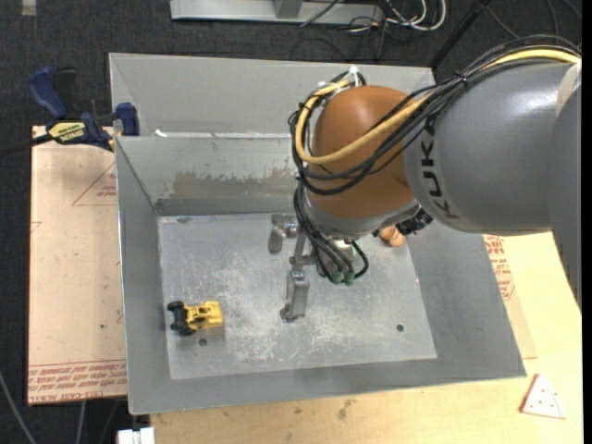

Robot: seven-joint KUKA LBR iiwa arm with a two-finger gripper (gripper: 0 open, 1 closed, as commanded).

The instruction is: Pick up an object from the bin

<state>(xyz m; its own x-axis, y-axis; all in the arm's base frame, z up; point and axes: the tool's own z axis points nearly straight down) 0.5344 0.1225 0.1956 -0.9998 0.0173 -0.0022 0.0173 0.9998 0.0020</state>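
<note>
You see the gripper point(287, 268), fingers spread apart, at the centre of the bin point(462, 289); yellow toy truck point(196, 316) at eight o'clock, well apart.

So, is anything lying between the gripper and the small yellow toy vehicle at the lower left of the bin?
Nothing visible does. Only bare bin floor lies between the open gripper and the yellow toy vehicle. A small orange thing lies on the gripper's other side, to the right.
</note>
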